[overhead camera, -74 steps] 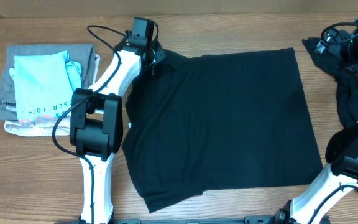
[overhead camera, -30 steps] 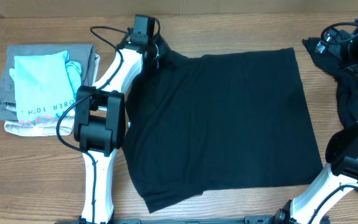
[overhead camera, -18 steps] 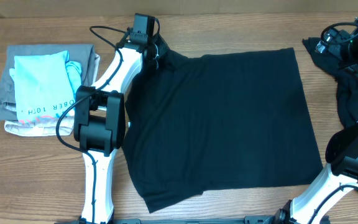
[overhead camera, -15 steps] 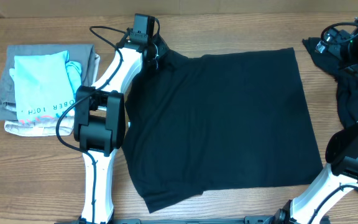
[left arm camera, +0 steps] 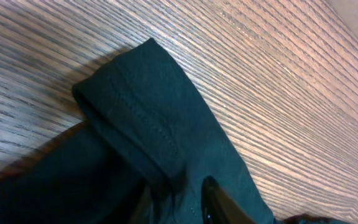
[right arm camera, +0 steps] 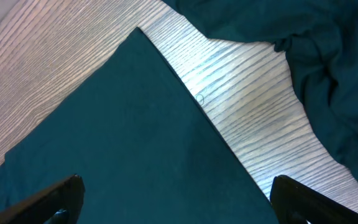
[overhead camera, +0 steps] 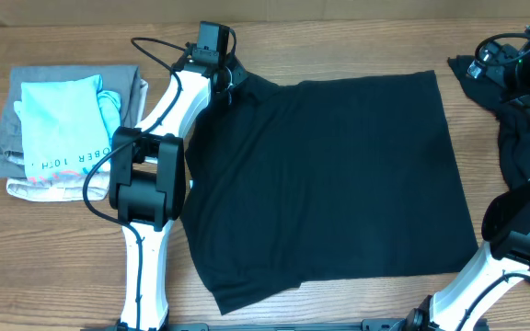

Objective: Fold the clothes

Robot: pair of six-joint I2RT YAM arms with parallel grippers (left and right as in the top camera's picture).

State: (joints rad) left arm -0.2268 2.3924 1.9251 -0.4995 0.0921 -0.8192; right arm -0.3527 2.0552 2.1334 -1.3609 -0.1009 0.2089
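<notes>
My left claw (left arm camera: pixel 178 200) sits on the sleeve (left arm camera: pixel 142 118) of the shirt (overhead camera: pixel 329 184), at its far left corner. The fingers rest on the cloth, but I cannot tell whether they pinch it or have let go. From that claw the shirt spreads flat toward the right arm and back toward the 2 bases, its long axis roughly side to side. The sleeve hem juts out ahead of the fingers, doubled over on itself.

My right claw (right arm camera: pixel 176 186) hangs wide open and empty above the opposite far corner. The shirt's straight edge runs beneath it, and the black heap (right arm camera: pixel 328 74) lies to its outer side, across a strip of bare table (overhead camera: pixel 339 46).

Each arm has 1 far corner under it, so I judge the fold calls for both. The stack (overhead camera: pixel 63 129) lies right beside the left arm, off any path. Nothing stands between claws and cloth.
</notes>
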